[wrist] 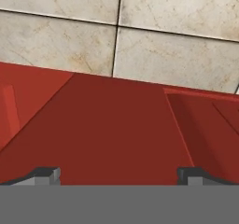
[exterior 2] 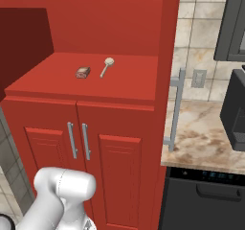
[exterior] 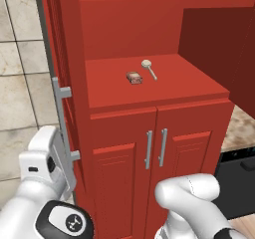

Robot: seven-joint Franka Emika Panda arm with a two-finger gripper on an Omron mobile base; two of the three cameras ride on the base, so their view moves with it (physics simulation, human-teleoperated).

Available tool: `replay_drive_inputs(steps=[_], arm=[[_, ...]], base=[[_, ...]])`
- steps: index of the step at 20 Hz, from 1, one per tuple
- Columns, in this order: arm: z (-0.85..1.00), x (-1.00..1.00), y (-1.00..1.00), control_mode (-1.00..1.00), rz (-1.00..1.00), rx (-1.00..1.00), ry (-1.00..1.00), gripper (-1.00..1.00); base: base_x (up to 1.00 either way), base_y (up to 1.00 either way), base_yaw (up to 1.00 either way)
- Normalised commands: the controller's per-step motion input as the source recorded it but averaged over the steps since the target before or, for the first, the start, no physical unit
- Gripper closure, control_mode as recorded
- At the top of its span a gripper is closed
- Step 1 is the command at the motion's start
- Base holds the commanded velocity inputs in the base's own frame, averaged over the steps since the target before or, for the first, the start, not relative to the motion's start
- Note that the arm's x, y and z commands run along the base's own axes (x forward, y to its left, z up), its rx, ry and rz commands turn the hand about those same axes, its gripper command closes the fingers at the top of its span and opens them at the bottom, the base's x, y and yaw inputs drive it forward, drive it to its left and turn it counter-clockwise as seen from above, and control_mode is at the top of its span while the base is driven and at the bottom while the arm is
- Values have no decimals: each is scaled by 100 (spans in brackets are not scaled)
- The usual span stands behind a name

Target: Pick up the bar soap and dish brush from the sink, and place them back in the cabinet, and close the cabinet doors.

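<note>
- Bar soap (exterior: pixel 134 77): small flat orange-brown block w/ paler face, lies on the open red shelf (exterior: pixel 199 86) of the cabinet (exterior: pixel 119 29), near the middle.
- Dish brush (exterior: pixel 149 68): pale round head w/ thin handle, lies just beside the soap, not touching.
- Cabinet is glossy red, tall; below the shelf are two smaller panelled doors (exterior: pixel 124 168), shut, w/ short silver bar handles.
- Large cabinet door (exterior: pixel 62 59) stands open at the left side, long silver bar handle (exterior: pixel 63 133) on its edge.
- End effector (wrist: pixel 119 174): fingers spread wide, nothing between them, close to a smooth red panel.
- Room: beige stone tiles on wall, marbled countertop (exterior 2: pixel 201 143) at the right of the cabinet.
</note>
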Motion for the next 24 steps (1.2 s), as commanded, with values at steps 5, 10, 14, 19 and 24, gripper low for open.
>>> replay_drive_inputs(steps=[5, 10, 14, 19, 24], arm=[[0, 4, -27, -100, -9, 0, -7, -100], [0, 0, -30, -100, -9, 0, -8, -100], [0, 1, -34, -100, -10, 0, -7, -100], [0, 6, -37, -100, -10, 1, -6, -100], [0, 9, -41, -100, -7, 2, -5, -100]], base=[[0, 0, 0], [0, 0, 0], [0, 0, 0], [0, 0, 0], [0, 0, 0]])
